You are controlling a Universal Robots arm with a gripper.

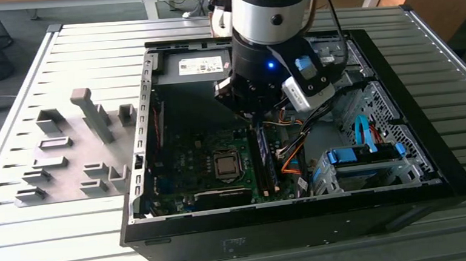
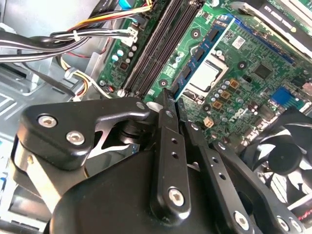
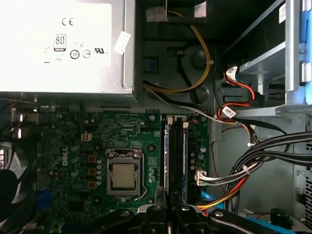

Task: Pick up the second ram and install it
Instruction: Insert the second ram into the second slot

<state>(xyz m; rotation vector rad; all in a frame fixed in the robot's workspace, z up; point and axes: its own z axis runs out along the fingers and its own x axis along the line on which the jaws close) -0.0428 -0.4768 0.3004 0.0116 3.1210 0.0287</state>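
The second ram (image 2: 204, 46) is a thin blue-green stick with dark chips. It stands on edge along the memory slots (image 2: 163, 44), right beside the CPU socket (image 2: 207, 78). My gripper (image 2: 174, 100) is shut on its near end, one black finger on each face. In the first wrist view the same stick (image 3: 166, 156) runs edge-on away from the gripper (image 3: 169, 207), with another blue stick (image 3: 185, 156) parallel in a neighbouring slot. The exterior view has the gripper (image 1: 256, 118) low inside the open computer case (image 1: 430, 179), over the stick (image 1: 262, 156). Whether it is seated I cannot tell.
The power supply (image 3: 63, 44) lies beyond the slots. Bundled cables (image 3: 253, 156) run close beside them. A black fan (image 2: 287, 156) sits past the CPU socket. Blue drive-bay clips (image 1: 356, 156) fill the case's corner at the exterior view's right. Grey fixture blocks (image 1: 65, 159) stand on the table outside.
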